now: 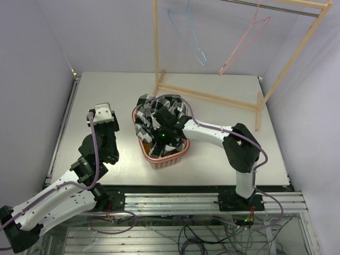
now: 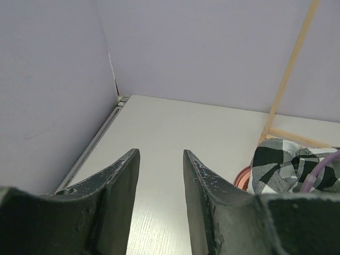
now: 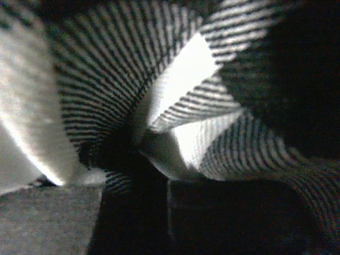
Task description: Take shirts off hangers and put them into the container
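Note:
The black-and-white checked shirt (image 1: pixel 159 112) is heaped on the salmon-pink container (image 1: pixel 164 159), spilling over its far rim. My right gripper (image 1: pixel 163 133) is buried in that heap. In the right wrist view its dark jaws (image 3: pixel 167 178) stand apart, with a pale fold of the shirt (image 3: pixel 175 143) running into their tips. A small yellowish patch (image 1: pixel 144 142) shows inside the container under the shirt. My left gripper (image 1: pixel 102 109) hovers left of the container, open and empty (image 2: pixel 161 154). The light blue hanger (image 1: pixel 187 32) and the pink hanger (image 1: pixel 245 38) hang bare.
A wooden rack frame (image 1: pixel 210 95) stands on the far right part of the table, its post (image 2: pixel 289 69) behind the container's rim (image 2: pixel 243 178). Walls close in on the left and at the back. The shirt (image 2: pixel 289 170) shows at the left wrist view's right edge.

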`<state>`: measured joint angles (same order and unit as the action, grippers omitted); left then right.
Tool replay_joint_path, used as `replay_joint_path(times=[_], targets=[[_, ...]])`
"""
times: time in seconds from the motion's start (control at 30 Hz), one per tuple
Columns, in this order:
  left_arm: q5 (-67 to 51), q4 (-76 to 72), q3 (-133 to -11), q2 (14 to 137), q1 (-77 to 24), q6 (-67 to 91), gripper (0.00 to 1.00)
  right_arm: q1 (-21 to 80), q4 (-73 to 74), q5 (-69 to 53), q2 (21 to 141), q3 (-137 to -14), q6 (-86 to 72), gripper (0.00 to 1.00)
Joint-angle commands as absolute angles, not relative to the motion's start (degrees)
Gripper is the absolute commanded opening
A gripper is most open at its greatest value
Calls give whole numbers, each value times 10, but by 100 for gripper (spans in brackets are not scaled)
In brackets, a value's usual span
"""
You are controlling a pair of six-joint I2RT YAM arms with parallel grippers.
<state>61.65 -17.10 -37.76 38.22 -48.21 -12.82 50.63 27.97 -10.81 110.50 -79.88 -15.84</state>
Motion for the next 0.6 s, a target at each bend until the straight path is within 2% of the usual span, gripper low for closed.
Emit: replay_joint_path(times=[0.0, 0.2, 0.33, 0.47, 0.57], targets=[[605, -171, -395, 382, -479, -121, 49, 516, 298, -49, 1154, -739, -189, 0], [592, -163, -399, 387, -479, -113, 50, 523, 284, -5, 1135, -720, -205, 0], [550, -143, -407, 399, -479, -103, 54, 527, 287, 15, 1104, -737, -205, 5], [500, -123, -417, 415, -478, -92, 58, 531, 293, 40, 1065, -759, -206, 26], [483, -113, -423, 425, -478, -83, 59, 535, 295, 58, 1023, -770, -208, 34]])
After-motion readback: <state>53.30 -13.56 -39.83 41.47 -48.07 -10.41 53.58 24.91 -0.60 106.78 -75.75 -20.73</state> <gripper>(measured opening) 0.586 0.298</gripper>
